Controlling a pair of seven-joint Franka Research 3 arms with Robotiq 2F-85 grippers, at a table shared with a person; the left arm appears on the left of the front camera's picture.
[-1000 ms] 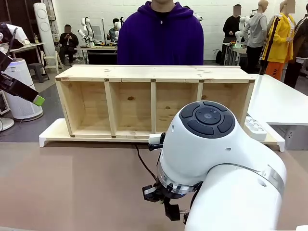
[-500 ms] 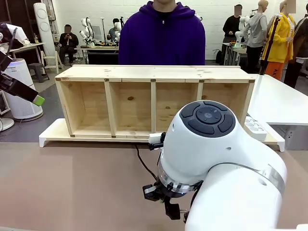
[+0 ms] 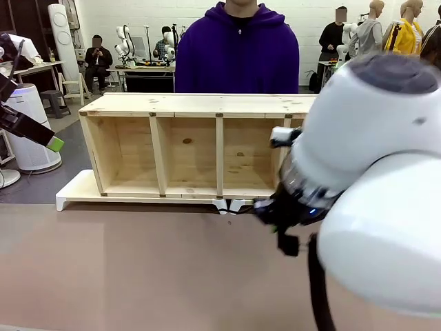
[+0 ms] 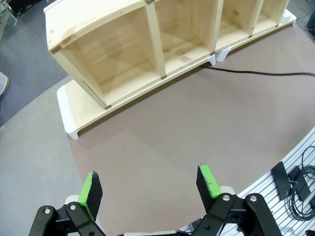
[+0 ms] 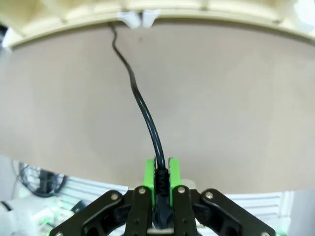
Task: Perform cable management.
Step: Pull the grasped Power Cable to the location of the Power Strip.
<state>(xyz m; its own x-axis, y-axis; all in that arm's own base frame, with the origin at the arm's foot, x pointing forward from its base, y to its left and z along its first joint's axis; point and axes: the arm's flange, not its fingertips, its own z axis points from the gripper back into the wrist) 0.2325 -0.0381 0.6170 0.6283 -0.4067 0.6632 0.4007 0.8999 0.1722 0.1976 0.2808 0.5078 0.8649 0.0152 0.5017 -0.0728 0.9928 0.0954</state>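
The cable [image 5: 143, 110] is clamped between the closed pads of the right tool [image 5: 160, 169] and is seen running across the brown surface [image 5: 236, 98] to the foot of the wooden shelf unit [image 3: 186, 103]. The left tool [image 4: 149, 184] is held wide open, with nothing gripped.

The shelf [image 3: 207, 104] stands at the table's [image 3: 124, 269] far side, with the person [image 3: 238, 58] behind it. The cable [image 5: 143, 108] runs from under the shelf's front edge, across the table, into the right claw [image 5: 161, 176].
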